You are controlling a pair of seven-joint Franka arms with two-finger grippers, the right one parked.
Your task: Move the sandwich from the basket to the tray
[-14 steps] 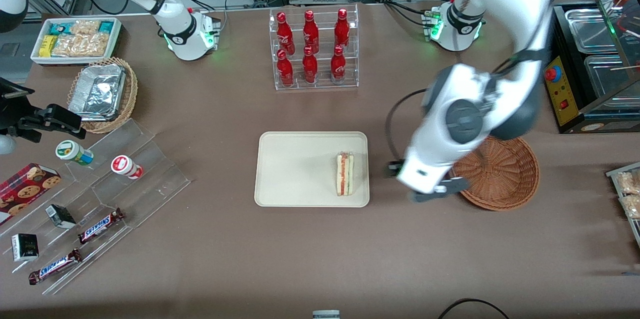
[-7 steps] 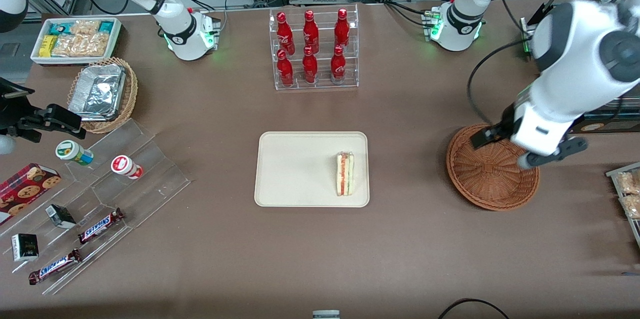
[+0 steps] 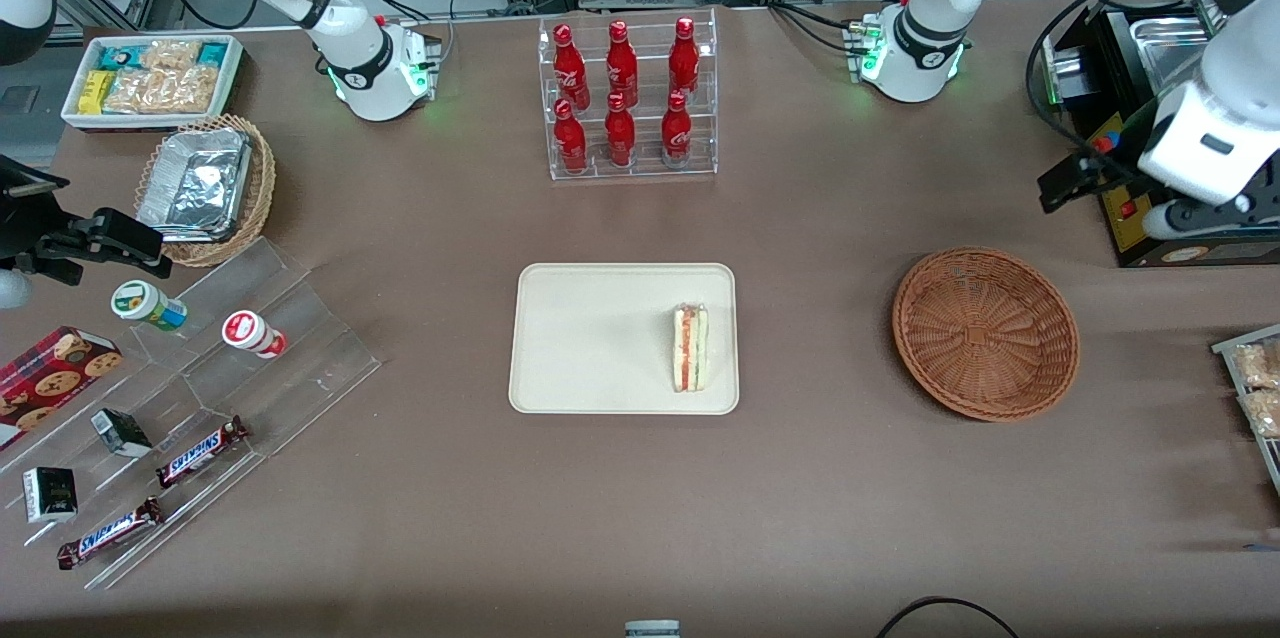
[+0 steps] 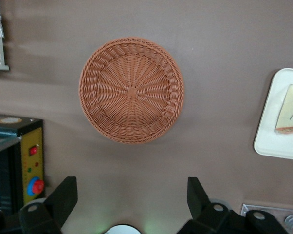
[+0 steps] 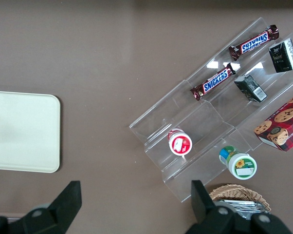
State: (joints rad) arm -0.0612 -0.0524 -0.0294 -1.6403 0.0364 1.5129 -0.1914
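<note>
My gripper (image 4: 129, 197) hangs high above the tabletop (image 3: 820, 478) at the working arm's end, over the edge where a black and yellow control box (image 3: 1125, 180) stands. Its fingers (image 4: 64, 195) are spread wide apart and hold nothing. Seen from the front, my gripper (image 3: 1120, 193) is farther from the camera than the basket (image 3: 986, 333) and well apart from it.

The basket (image 4: 132, 90) sits on the brown tabletop with nothing in it; its radiating weave shows all the way across its floor. The sandwich (image 3: 690, 348) lies on the tray (image 3: 590, 338), close to the tray's edge that faces the basket, with its red and pale filling layers turned up toward the front camera. From my wrist camera I see the same sandwich (image 4: 290, 111) as a pale wedge resting about midway along one edge of the tray (image 4: 273, 141). The tray lies flat near the middle of the tabletop, well apart from the basket.

Farther from the front camera than the tray, a clear rack of red bottles (image 3: 625, 98) stands upright. Toward the parked arm's end lie a clear stepped stand with candy bars (image 3: 200, 448) and small cups (image 3: 252, 333), a tan basket with foil containers (image 3: 205, 188) and a white bin of snacks (image 3: 150, 78).
</note>
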